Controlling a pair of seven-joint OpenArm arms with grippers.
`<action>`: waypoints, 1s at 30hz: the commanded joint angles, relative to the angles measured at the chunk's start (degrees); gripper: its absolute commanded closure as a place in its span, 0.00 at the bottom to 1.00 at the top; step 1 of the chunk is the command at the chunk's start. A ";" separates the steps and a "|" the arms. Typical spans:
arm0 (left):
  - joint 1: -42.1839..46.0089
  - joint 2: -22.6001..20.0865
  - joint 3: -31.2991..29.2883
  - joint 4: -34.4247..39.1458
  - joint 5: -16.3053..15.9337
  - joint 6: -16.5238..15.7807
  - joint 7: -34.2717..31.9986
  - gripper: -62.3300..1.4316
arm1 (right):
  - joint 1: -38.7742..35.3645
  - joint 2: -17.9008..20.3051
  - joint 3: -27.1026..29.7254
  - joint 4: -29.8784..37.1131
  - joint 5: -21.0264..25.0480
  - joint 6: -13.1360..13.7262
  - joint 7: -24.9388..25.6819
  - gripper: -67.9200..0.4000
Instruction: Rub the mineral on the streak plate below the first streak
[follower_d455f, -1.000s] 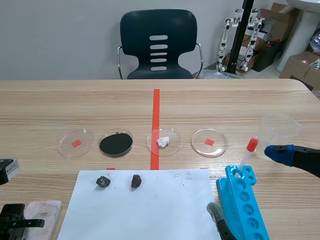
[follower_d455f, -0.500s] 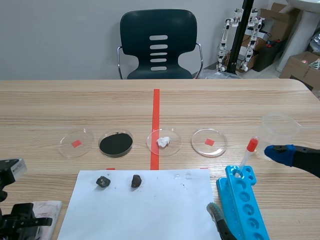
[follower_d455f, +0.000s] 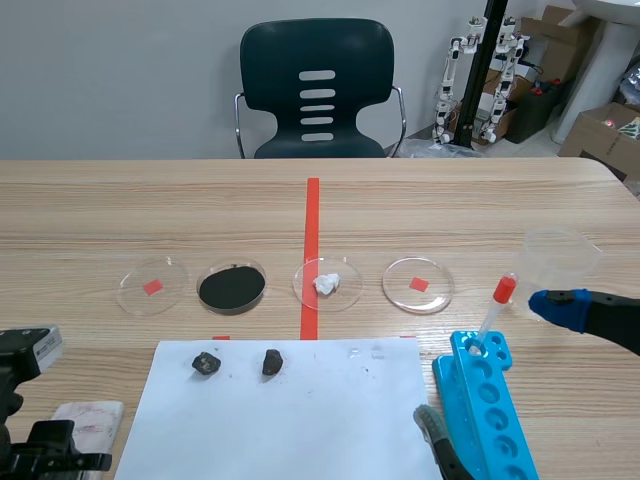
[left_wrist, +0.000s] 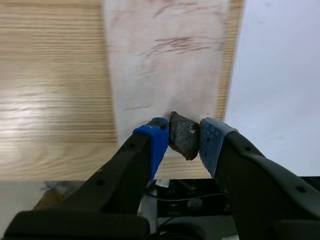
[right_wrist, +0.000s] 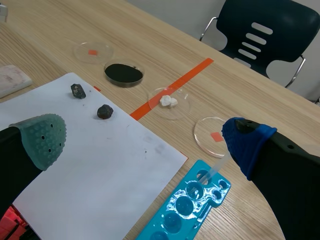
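Note:
In the left wrist view my left gripper (left_wrist: 183, 137) is shut on a dark grey mineral (left_wrist: 182, 136), pinched between its blue pads. The mineral hangs at the near end of the white streak plate (left_wrist: 165, 70); I cannot tell whether it touches it. A reddish-brown streak (left_wrist: 175, 45) crosses the plate farther ahead, with a faint short mark (left_wrist: 134, 107) closer. In the scene view the plate (follower_d455f: 92, 414) lies at the table's near left, partly under my left arm (follower_d455f: 30, 445). My right gripper (follower_d455f: 495, 365) stands open over the blue rack, holding nothing.
Two more dark minerals (follower_d455f: 207, 363) (follower_d455f: 272, 362) lie on the white paper (follower_d455f: 290, 420). Behind it stand several petri dishes, one with black powder (follower_d455f: 232, 288). A blue rack (follower_d455f: 488, 410) with a red-capped dropper (follower_d455f: 497, 310) and a clear cup (follower_d455f: 560, 258) are at the right.
My left arm has drawn back toward the table's near edge, and its labelled part has shifted right. The right arm has kept still.

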 joint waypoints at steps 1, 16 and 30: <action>0.20 0.09 -0.11 0.28 2.54 1.60 1.38 0.77 | 0.17 0.00 0.31 1.31 0.68 -0.26 0.87 0.00; 0.15 0.76 -0.11 0.28 0.24 2.73 1.42 0.77 | 0.17 0.00 0.31 1.31 0.68 -0.26 0.87 0.00; 0.15 0.90 -0.11 0.28 -2.14 0.00 0.42 0.77 | 0.17 0.00 0.31 1.31 0.68 -0.26 0.87 0.00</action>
